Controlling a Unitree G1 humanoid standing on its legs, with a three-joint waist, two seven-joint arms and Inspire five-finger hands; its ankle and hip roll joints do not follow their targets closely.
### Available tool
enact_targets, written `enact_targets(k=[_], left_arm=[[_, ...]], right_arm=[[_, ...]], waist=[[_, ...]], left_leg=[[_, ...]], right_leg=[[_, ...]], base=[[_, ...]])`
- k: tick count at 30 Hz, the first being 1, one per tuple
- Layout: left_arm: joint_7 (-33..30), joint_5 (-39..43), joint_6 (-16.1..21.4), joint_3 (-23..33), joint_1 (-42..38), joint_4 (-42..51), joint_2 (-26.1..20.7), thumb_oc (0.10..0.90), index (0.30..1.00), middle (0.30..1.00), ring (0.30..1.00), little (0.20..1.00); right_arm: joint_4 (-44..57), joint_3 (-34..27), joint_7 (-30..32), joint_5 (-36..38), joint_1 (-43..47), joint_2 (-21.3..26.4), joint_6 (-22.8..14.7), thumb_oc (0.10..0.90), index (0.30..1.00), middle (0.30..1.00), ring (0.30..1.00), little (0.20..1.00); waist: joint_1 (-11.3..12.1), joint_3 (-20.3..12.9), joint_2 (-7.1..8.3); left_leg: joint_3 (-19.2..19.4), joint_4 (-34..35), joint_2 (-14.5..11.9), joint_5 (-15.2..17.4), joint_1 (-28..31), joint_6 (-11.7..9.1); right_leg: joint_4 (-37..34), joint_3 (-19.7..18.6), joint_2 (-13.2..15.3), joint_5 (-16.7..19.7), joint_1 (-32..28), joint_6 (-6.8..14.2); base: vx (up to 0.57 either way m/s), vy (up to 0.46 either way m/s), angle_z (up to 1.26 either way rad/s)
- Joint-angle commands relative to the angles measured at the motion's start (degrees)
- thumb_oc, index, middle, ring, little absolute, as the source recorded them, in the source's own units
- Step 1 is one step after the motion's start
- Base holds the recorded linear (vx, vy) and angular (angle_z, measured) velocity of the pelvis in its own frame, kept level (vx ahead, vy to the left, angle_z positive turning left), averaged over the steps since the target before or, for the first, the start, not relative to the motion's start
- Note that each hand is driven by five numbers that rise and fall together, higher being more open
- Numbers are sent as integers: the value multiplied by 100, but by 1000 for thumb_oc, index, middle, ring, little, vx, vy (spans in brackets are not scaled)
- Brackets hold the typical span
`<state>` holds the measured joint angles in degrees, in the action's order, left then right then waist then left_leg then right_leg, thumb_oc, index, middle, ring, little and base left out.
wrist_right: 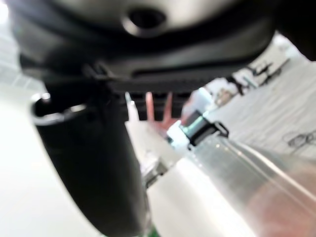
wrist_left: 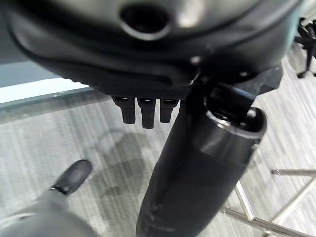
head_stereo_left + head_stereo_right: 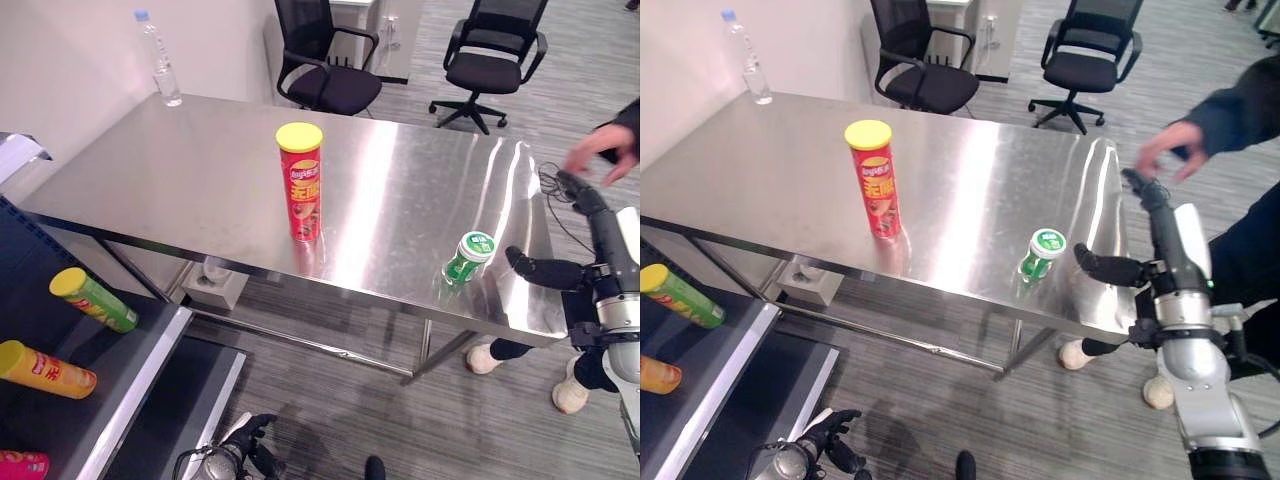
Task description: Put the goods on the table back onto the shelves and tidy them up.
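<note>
A red chip can [image 3: 301, 180] with a yellow lid stands upright near the middle of the steel table [image 3: 200, 170]. A small green can [image 3: 467, 257] with a white-and-green lid stands near the table's front right corner. My right hand [image 3: 1180, 250] hovers at the table's right edge, a short way right of the green can. It is open, fingers straight and thumb pointing toward the can, and it holds nothing. My left hand [image 3: 815, 445] hangs low near the floor with relaxed fingers [image 2: 143, 111] and is empty. The dark shelf [image 3: 150, 370] stands at the left.
On the shelf lie a green can [image 3: 92, 298], an orange can [image 3: 45, 370] and a pink item [image 3: 22, 465]. A water bottle [image 3: 158, 60] stands at the table's far left corner. A person's hand [image 3: 605, 145] reaches in at the right. Two office chairs [image 3: 325, 60] stand behind.
</note>
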<state>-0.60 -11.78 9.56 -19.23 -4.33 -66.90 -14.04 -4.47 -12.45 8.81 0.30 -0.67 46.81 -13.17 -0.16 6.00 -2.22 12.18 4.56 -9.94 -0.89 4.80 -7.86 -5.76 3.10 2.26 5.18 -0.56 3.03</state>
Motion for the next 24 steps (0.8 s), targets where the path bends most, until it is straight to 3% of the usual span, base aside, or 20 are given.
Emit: enact_targets(k=[1,5,15,24], left_arm=[[41,-3,162,-229,-483,-465,-60,800,900,900,900,900],[55,-13,183,-202,-425,-401,-71,800,900,900,900,900],[44,-29,134,-72,-454,-383,54,800,900,900,900,900],[5,-53,40,-206,-663,-344,270,800,900,900,900,900]], right_arm=[[34,-556,218,220,540,524,-329,800,900,900,900,900],[97,-718,266,281,489,438,-386,800,900,900,900,900],[1086,-2025,359,628,-225,-107,-523,800,900,900,900,900],[1740,-2214,271,299,-853,-601,-262,800,900,900,900,900]], waist=[[203,-528,26],[191,-519,4],[-5,-564,-67],[-241,-562,-163]], left_leg=[[55,44,-613,-796,-94,-386],[-21,44,-636,-832,-107,-417],[-31,44,-675,-872,-89,-491],[87,44,-721,-899,-32,-527]], right_leg=[[416,-213,-76,-956,-137,267],[420,-146,-94,-982,-172,246],[424,-138,-125,-999,-159,252],[446,-236,-143,-978,-78,263]], base=[[46,-19,-2],[22,-14,9],[7,-4,5],[-11,2,-8]])
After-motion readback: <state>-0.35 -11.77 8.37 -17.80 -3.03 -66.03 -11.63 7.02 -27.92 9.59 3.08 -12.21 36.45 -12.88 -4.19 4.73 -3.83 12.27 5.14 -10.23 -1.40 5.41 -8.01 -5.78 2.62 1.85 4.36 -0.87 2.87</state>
